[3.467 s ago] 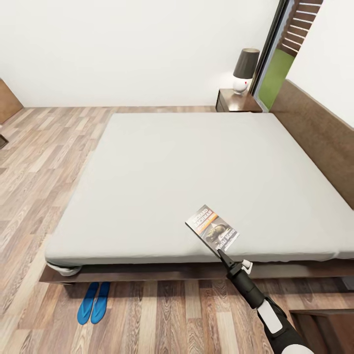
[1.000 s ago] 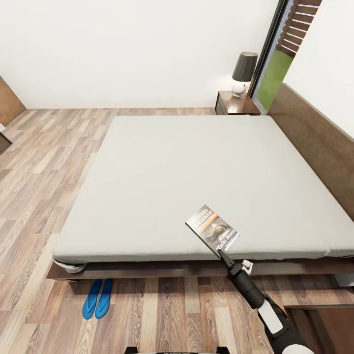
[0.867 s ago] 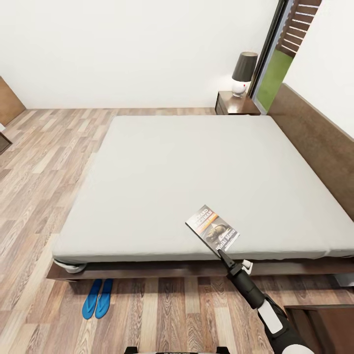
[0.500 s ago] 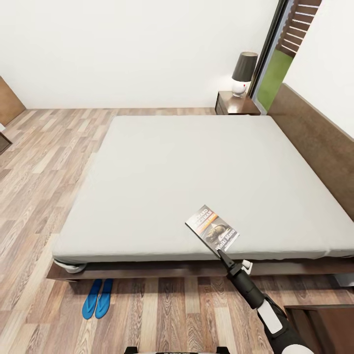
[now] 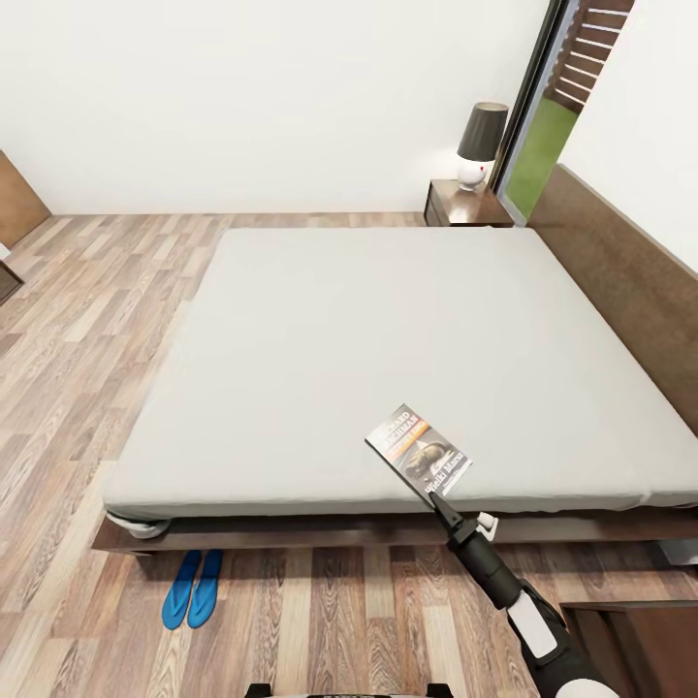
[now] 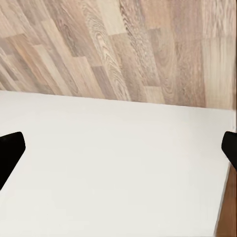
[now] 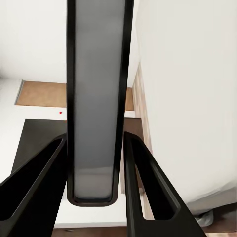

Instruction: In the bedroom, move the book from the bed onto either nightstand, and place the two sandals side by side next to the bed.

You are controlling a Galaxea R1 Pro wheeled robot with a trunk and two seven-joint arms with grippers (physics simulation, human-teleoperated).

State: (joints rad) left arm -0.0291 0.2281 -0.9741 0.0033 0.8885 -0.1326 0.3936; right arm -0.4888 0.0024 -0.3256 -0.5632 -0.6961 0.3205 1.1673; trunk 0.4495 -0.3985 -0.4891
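Right gripper [image 5: 433, 497] is clamped on the near edge of the book [image 5: 419, 450], holding it up just above the near edge of the bed [image 5: 368, 349]. In the right wrist view the book [image 7: 95, 98] shows edge-on as a thin grey slab with a dark rim, pinched between the two black fingers [image 7: 148, 187].

Book cover: dark, white lettering at both ends, orange band across, dark picture in the middle. Thin paperback, tilted, one corner pointing toward the headboard [image 5: 620, 281].

Bed: flat pale grey mattress, dark brown frame, long brown headboard on the right side.

Nightstand [image 5: 467, 206] sits at the far corner by the headboard, dark brown, with a lamp [image 5: 480, 143] on it, dark shade and white base. Well apart from the book.

Two sandals [image 5: 191, 587], bright blue, lie side by side on the wood floor [image 5: 78, 320] just beside the near left corner of the bed frame.

Left gripper [image 6: 118, 150]: black fingertips [image 6: 10, 150] at opposite edges of its wrist view, jaws wide, nothing between them, over a white surface [image 6: 118, 173] with floor beyond.
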